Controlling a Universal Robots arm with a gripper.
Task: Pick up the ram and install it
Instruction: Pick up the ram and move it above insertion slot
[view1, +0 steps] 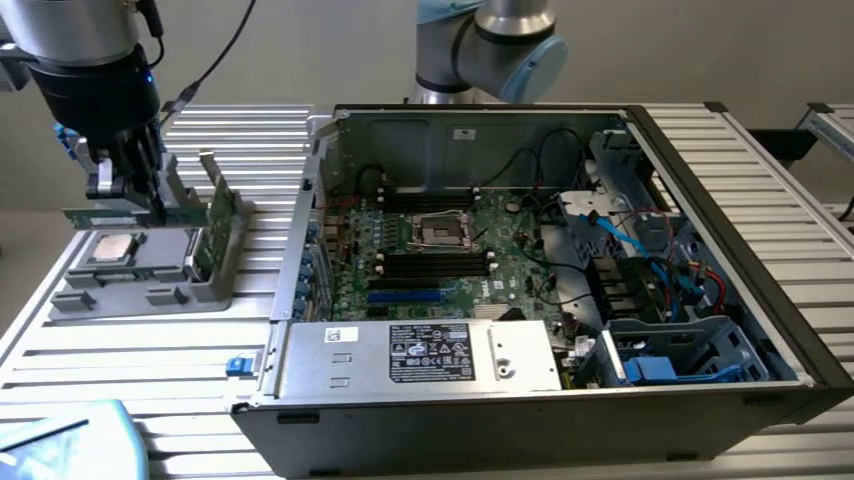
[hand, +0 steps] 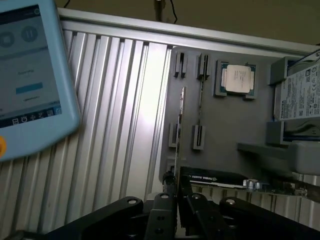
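Note:
My gripper (view1: 140, 205) hangs over the grey parts holder (view1: 127, 295) at the exterior view's left, outside the computer case. It is shut on the ram (view1: 94, 215), a thin green stick that juts out sideways from the fingers, just above the holder. In the wrist view the ram (hand: 180, 125) shows edge-on as a thin line running away from my gripper (hand: 176, 187) over the holder's slots (hand: 199, 137). The open computer case (view1: 694, 140) lies to the exterior view's right, with the motherboard's black ram slots (view1: 427, 265) facing up.
On the holder sit a square silver processor (view1: 114, 248) (hand: 237, 80) and a larger green card with a metal bracket (view1: 220, 215), upright beside my gripper. A hard drive (hand: 305, 95) lies nearby. A blue-edged tablet (hand: 30, 75) rests on the ribbed table (view1: 120, 350).

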